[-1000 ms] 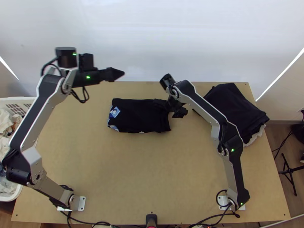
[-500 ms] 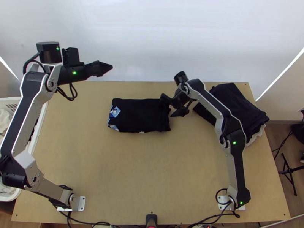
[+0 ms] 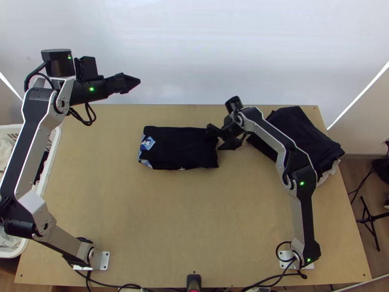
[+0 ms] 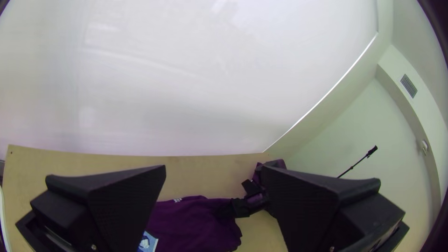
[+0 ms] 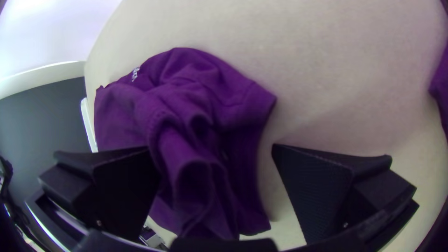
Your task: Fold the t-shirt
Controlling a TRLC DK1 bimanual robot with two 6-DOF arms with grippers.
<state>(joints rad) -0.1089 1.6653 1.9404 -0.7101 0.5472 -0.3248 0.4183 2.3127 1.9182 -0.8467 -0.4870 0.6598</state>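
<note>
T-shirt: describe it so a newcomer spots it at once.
Start from the light wooden table. Toward its far edge, roughly midway across, lies a dark t-shirt folded into a rough rectangle. Unlike the larger dark cloth pile to its right, it shows a light-blue print at its left end.

The t-shirt [image 3: 182,146] is black and lies folded into a low, roughly rectangular bundle on the table [image 3: 189,219]; how many times it is folded cannot be told. It rests in the table's far half, a little left of its middle and in from its far edge, with its long sides running roughly along that edge. A blue-and-white print [image 3: 147,143] shows at the bundle's left end, and a small white mark [image 3: 182,169] sits on the long side towards the table's near edge. The cloth is uneven, with soft raised ridges, one curling into an open, loop-like fold.
</note>
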